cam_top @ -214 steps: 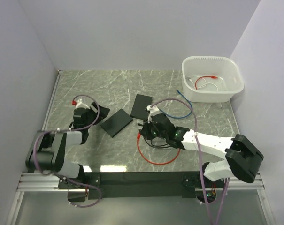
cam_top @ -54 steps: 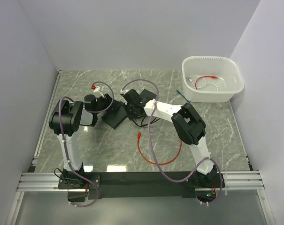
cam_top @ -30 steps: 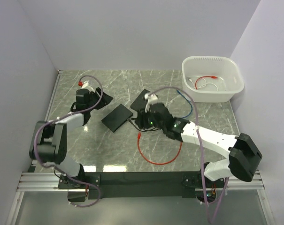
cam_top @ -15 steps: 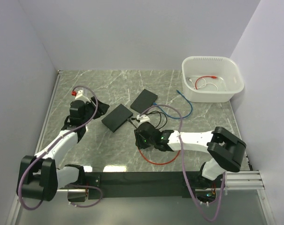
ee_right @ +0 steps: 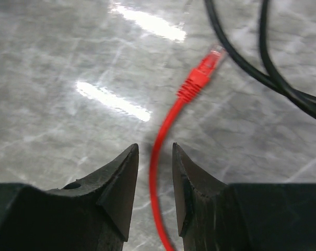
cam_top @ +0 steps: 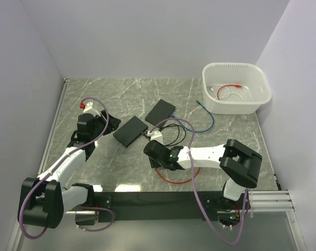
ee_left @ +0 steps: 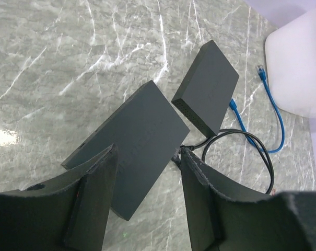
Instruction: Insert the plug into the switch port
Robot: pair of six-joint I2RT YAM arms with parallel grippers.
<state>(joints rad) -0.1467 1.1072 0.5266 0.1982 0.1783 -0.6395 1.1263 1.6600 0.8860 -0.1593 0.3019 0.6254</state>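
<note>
Looking thru the right wrist cam, you see your R gripper (ee_right: 155, 149) low over the table (ee_right: 53, 63). Its fingers (ee_right: 121, 183) stand apart w/ the red cable (ee_right: 164, 127) running btw them. A small gap shows on each side, so nothing is clamped. The plug (ee_right: 207, 63) lies flat on the table just ahead of those fingers, its tip beside the black cable (ee_right: 236, 50), and it is not in any port. Your L gripper (ee_left: 147, 151) hangs above the nearer switch (ee_left: 139, 130), jaws apart and empty. The 2nd switch (ee_left: 207, 86) lies just beside it, port side turned toward the first one. A blue cable (ee_left: 277, 117) curls near the bin (cam_top: 235, 106).
</note>
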